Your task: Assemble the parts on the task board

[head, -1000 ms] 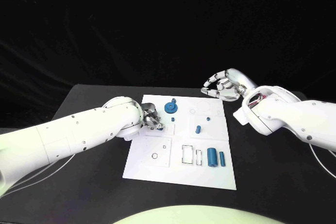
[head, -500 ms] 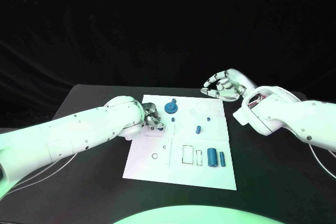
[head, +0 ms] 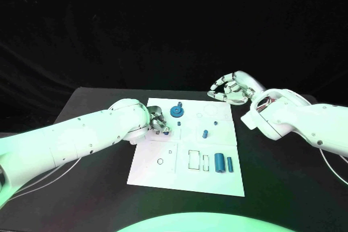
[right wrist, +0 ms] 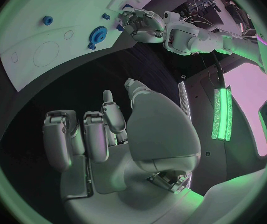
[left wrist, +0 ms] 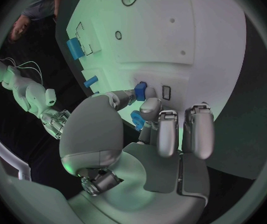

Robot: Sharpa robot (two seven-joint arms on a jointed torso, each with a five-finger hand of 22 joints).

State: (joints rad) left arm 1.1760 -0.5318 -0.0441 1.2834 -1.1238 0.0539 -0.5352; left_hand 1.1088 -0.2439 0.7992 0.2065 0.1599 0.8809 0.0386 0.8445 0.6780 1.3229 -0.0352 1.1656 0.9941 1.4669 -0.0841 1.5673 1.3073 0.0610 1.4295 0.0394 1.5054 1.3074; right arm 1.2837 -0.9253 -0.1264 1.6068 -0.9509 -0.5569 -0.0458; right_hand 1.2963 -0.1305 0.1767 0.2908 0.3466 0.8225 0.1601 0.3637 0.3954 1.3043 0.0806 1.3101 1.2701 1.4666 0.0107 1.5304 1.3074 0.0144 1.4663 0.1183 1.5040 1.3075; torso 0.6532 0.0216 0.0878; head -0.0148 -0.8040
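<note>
The white task board (head: 156, 174) lies in the middle of the black table. My left hand (head: 155, 122) is over its left side and pinches a small blue part (left wrist: 140, 90) between thumb and finger, close to a small rectangular slot (left wrist: 166, 92). A blue gear (head: 176, 110) sits near the board's far edge. A short blue peg (head: 206, 133) stands mid-board, and two blue cylinders (head: 219, 163) lie side by side towards the near right. My right hand (head: 231, 88) hovers beyond the board's far right corner, fingers curled in with nothing in them.
Outlined recesses mark the board: a ring (head: 159, 161) on the near left and rectangles (head: 194, 159) beside the cylinders. Bare black table (head: 94, 191) surrounds the board. My right forearm (head: 305, 124) reaches in from the right, above the table.
</note>
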